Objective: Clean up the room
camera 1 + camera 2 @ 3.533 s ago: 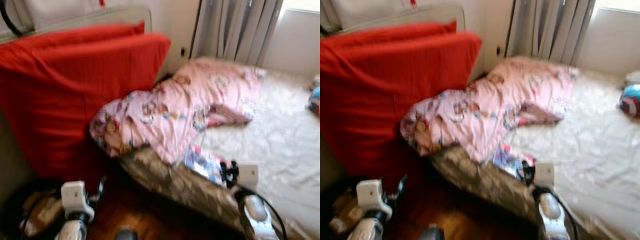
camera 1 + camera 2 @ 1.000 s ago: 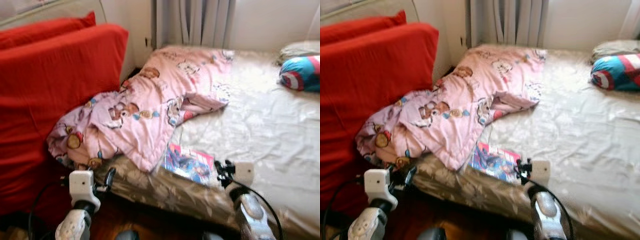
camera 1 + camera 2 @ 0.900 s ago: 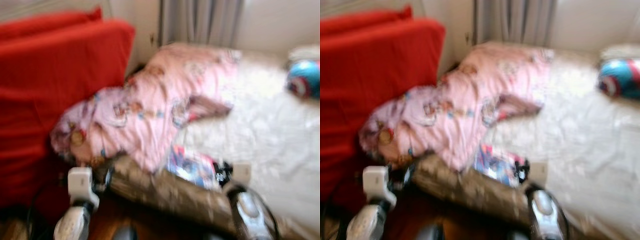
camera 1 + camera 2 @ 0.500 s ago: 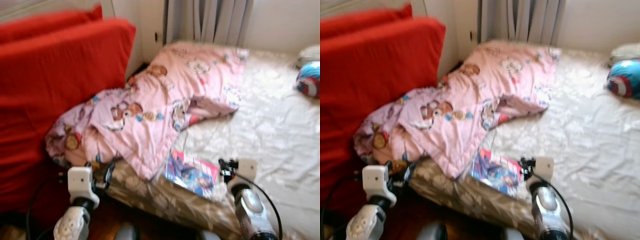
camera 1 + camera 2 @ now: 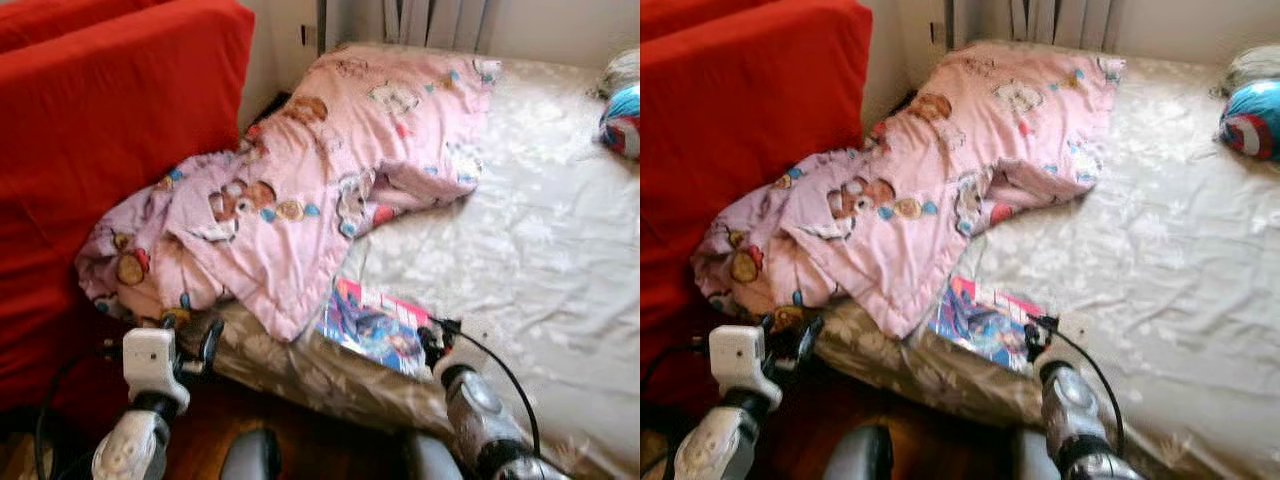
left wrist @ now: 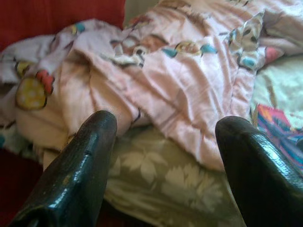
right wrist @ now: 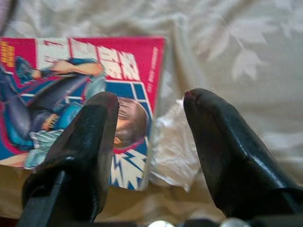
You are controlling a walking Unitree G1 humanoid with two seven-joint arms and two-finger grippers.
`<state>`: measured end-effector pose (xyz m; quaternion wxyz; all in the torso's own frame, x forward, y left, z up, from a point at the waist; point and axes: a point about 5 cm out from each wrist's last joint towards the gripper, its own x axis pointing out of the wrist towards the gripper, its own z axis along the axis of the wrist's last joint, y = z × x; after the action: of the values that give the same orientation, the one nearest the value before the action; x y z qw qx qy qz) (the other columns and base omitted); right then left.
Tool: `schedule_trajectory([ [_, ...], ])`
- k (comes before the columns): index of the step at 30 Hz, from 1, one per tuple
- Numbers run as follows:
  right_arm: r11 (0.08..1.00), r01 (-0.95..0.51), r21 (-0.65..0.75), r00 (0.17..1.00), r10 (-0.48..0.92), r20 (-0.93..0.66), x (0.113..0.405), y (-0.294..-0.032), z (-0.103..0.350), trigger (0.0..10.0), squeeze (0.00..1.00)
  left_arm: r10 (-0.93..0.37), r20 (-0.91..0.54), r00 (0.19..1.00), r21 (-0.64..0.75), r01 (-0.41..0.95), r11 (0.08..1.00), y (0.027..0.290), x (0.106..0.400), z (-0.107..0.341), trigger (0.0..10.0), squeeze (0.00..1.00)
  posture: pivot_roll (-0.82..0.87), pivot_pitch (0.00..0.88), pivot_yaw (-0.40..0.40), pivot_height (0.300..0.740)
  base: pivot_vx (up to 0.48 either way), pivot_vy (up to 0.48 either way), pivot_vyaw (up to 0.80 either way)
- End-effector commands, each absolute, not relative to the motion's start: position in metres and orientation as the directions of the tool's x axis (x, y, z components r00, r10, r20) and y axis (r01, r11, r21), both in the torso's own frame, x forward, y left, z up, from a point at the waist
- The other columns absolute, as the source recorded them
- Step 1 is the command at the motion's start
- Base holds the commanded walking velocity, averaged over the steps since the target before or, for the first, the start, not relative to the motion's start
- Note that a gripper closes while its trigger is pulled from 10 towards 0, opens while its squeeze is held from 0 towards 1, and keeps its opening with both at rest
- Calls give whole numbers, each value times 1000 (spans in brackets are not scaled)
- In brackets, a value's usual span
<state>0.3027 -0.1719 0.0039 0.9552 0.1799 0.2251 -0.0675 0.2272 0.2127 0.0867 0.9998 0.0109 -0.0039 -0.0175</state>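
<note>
A colourful comic magazine (image 5: 375, 328) in a clear wrapper lies near the bed's front edge, beside a crumpled pink bear-print blanket (image 5: 320, 180). My right gripper (image 5: 434, 336) is open at the magazine's right edge. In the right wrist view its fingers (image 7: 94, 127) straddle the magazine (image 7: 71, 85) cover's edge and the loose plastic beside it. My left gripper (image 5: 207, 342) is open and raised at the bed's corner. In the left wrist view the left gripper (image 6: 166, 122) faces the hanging blanket (image 6: 180, 75).
A big red cushion (image 5: 110, 130) stands against the wall on the left. The cream bed sheet (image 5: 540, 230) stretches to the right, with a blue and red pillow (image 5: 622, 120) at its far end. Grey curtains (image 5: 430, 18) hang behind. Dark wooden floor (image 5: 320, 440) lies below the bed.
The camera has come closer and tilted down. My right gripper has reached forward to the magazine's right edge. The left gripper has moved but stays raised by the bed corner.
</note>
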Motion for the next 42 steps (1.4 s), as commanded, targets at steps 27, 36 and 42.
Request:
schedule_trajectory([
  [27,827,359,431,851,-101,-515,298,-169,-4,10000,0,10,-110,994,84,0,996,237,184,89,10000,0,223,282,62,622,0,0,0],
  [36,808,392,441,846,-129,-517,296,-172,-6,10000,0,-16,-118,993,97,27,995,235,184,90,10000,0,231,284,75,622,0,0,0],
  [42,756,456,470,839,-188,-511,293,-180,-7,10000,0,-27,-126,992,110,41,993,234,184,90,10000,0,235,283,80,622,0,0,0],
])
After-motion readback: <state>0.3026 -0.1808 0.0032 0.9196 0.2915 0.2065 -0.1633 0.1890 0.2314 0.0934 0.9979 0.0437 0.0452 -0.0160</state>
